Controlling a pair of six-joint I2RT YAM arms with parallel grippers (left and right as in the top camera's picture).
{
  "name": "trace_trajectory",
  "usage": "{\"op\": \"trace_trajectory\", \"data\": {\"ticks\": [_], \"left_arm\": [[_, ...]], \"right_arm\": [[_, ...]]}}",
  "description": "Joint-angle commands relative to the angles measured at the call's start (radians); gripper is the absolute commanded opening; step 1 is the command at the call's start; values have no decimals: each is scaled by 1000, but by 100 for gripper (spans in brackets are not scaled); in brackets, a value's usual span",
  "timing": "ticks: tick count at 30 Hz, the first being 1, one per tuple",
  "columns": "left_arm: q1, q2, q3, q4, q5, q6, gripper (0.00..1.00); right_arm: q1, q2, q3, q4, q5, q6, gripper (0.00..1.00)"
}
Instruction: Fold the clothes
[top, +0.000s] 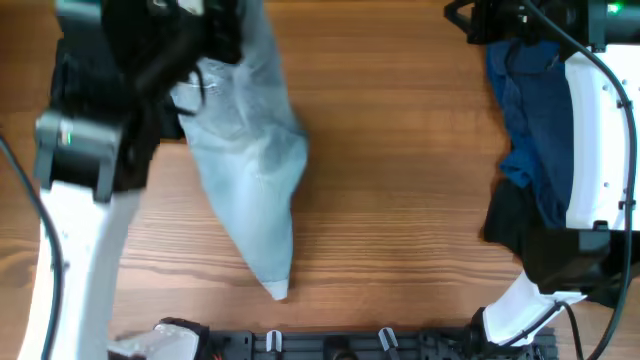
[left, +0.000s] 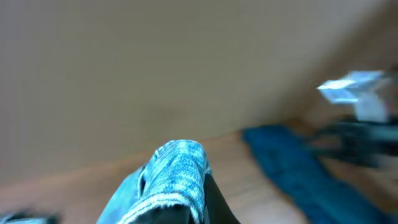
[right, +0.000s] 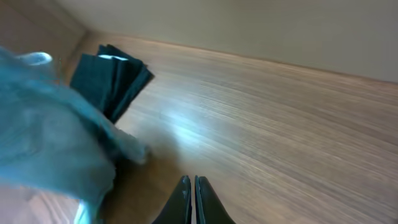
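Left fingers: I read my left gripper (left: 198, 208) as pinching a bunched, stitched edge of the pale denim shorts (top: 250, 160). The cloth covers the fingertips, so I judge the grip from how the denim drapes over them.
Shorts: They hang from that grip on the left half of the bench and taper to a corner near the front edge. I cannot tell whether that corner touches the wood.
Right fingers: My right gripper (right: 191, 200) is pressed together with nothing between its fingers. It points across bare wood towards the shorts.
Step in hand: In my judgement the shorts are being carried to a laying-out spot, and no fold shows in them yet.
Next move: It calls for lowering the denim flat on the open middle. The right fingers must part and take a free edge so the cloth spreads without a twist.
Waiting garments: A navy garment (top: 530, 120) lies heaped under the right arm, with a black garment (top: 508, 225) touching it on the front side.
Finished pile: A folded black stack (right: 112, 78) sits beyond the shorts at the far left.
Bench: The wood-grain top (top: 400, 200) is smooth, with a soft patch of glare in the right wrist view.
Room: A plain beige wall stands behind the bench. The left wrist view is too blurred to show more.
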Motion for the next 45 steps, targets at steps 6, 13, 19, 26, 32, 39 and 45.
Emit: {"op": "trace_trajectory", "data": {"ticks": [6, 13, 19, 26, 32, 39, 45], "left_arm": [[-349, -31, 19, 8, 61, 55, 4], [-328, 66, 19, -164, -63, 68, 4], [-207, 154, 19, -358, -169, 64, 4], [-6, 260, 19, -406, -169, 65, 4], [72, 317, 19, -401, -200, 65, 4], [168, 354, 19, -380, -224, 64, 4], [188, 357, 19, -380, -224, 65, 4]], "right_arm": [[-57, 0, 6, -10, -61, -21, 4], [-118, 1, 6, -56, -60, -50, 5], [-124, 13, 3, -92, -57, -72, 11], [-95, 105, 2, -220, -59, -48, 24], [-61, 199, 2, -288, 3, -43, 24], [-27, 280, 2, -279, 57, -75, 31], [16, 366, 2, -243, 122, -41, 43]]}}
